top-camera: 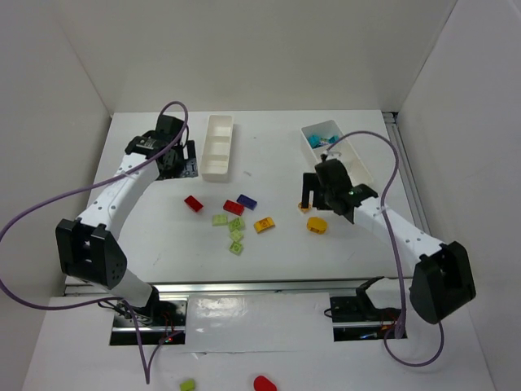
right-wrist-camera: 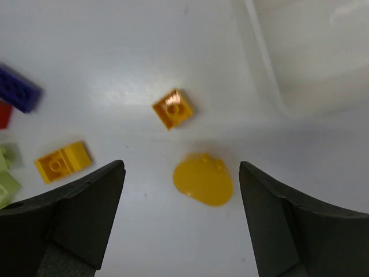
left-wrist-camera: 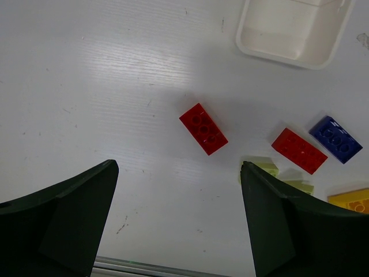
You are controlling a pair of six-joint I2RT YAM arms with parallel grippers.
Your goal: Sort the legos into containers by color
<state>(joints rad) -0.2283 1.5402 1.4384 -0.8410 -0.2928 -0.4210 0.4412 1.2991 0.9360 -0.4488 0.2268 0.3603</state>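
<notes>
Loose legos lie mid-table: two red, one dark blue, several light green, and a yellow-orange one. My right gripper is open and hangs over a rounded yellow piece lying between its fingers, untouched. A small orange brick lies just beyond it. My left gripper is open and empty, with a red brick ahead of it. The left container looks empty. Cyan legos sit in the far compartment of the right container.
White walls enclose the table on three sides. Purple cables loop from both arms. Beyond the table's near edge lie a green piece and a red piece. A metal rail runs along the near edge.
</notes>
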